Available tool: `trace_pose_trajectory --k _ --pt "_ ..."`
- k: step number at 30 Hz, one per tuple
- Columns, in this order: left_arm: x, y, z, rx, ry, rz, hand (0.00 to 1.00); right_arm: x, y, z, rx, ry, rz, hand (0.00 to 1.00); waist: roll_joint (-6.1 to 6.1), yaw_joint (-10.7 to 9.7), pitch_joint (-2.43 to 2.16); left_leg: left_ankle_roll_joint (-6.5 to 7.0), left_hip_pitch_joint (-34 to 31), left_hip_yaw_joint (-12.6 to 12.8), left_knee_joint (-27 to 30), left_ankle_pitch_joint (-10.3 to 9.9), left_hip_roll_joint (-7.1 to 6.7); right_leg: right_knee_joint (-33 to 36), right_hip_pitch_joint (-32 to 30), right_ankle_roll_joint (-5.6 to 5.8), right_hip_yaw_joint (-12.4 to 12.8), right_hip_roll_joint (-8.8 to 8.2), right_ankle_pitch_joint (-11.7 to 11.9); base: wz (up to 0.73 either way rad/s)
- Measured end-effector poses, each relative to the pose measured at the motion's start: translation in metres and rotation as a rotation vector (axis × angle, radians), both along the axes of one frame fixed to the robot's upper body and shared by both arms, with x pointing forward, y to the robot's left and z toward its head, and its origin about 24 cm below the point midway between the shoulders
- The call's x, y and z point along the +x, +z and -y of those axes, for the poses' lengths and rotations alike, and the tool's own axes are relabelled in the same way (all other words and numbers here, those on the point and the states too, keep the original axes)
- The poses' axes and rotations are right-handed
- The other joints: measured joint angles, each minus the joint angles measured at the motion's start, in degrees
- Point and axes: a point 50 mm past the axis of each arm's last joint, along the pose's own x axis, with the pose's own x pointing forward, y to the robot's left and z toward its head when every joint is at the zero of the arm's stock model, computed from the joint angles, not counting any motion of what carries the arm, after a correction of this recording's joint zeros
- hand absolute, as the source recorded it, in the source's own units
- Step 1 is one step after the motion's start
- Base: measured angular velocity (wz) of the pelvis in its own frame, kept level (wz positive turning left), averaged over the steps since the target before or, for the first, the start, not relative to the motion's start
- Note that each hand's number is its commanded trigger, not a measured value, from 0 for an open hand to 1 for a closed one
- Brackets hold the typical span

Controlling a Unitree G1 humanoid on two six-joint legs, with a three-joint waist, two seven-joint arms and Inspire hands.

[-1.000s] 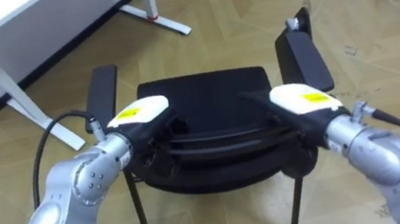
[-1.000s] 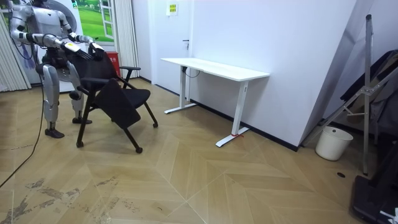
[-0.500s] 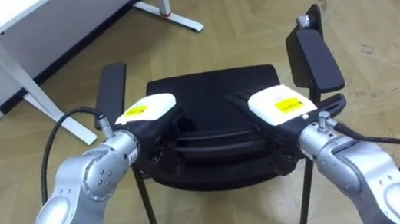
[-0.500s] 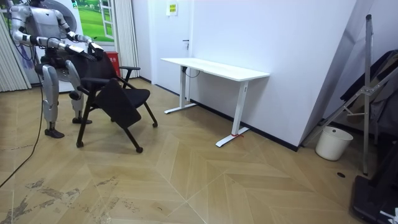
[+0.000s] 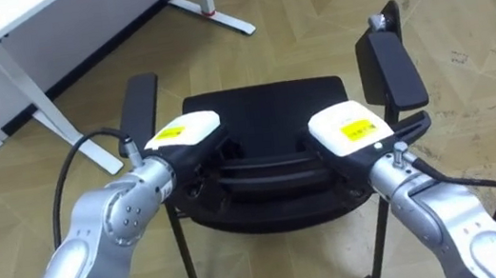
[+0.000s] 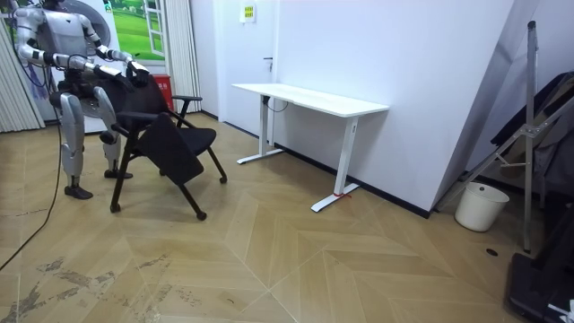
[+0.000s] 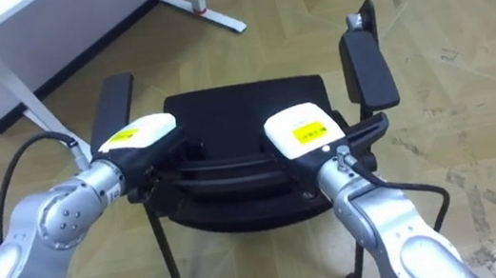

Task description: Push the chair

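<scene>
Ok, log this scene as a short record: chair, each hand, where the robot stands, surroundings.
chair: black chair, upright, seat facing away from the robot
left hand: left hand at the top of the backrest, on its left part
right hand: right hand at the top of the backrest, on its right part
robot: stands right behind the chair, at the room view's left
surroundings: white desk ahead and to the left; white bin at the room view's right

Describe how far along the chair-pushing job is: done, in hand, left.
Done: the robot stands behind the black chair, left hand and right hand on its backrest. In hand: contact for the push. Left: the chair stands apart from the white desk, so the travel probably remains.
</scene>
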Motion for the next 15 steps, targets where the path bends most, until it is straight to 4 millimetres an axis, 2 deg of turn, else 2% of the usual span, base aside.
trace_pose_trajectory --k 15 --pt "-0.0004 -0.0007 -0.0012 0.016 -0.004 -0.001 1.00 -0.0046 -0.0056 -0.0008 -0.004 0.030 0.027 1.00 0.01 1.1 -0.15 0.00 0.2 0.0 0.2 0.0 0.00 0.0 0.3 -0.02 0.1 -0.02 0.0 0.00"
